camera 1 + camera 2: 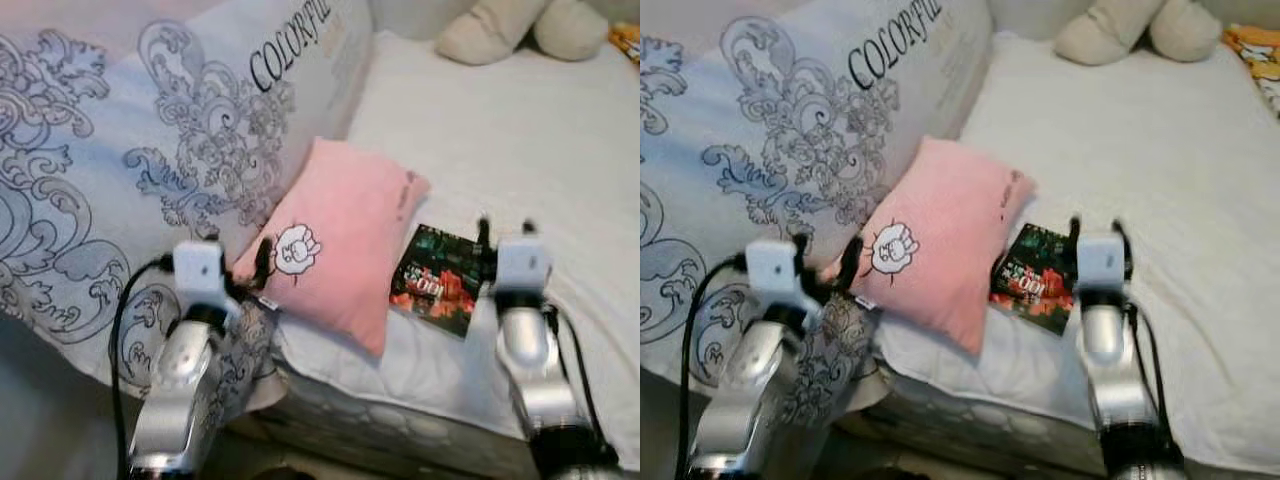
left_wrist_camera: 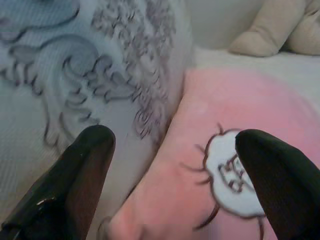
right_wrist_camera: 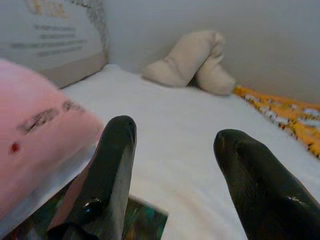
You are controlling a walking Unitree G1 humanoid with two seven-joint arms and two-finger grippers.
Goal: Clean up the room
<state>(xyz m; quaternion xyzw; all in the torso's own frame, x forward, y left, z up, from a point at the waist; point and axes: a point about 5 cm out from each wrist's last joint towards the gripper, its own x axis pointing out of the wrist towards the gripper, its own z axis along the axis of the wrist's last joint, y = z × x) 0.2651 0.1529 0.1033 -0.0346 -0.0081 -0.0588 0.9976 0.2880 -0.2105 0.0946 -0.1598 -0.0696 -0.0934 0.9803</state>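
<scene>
Pink pillow on bed | left gripper wide at it | right gripper wide over book

The pink pillow is rectangular, bears a white cartoon sheep emblem outlined in dark thread on its lower left face, and lies tilted against the large patterned cushion with its lower corner overhanging the bed edge. The book, dark-covered with green and red-orange artwork, lies flat on the white sheet, just beside the pillow's right edge near the bed's front edge.
</scene>
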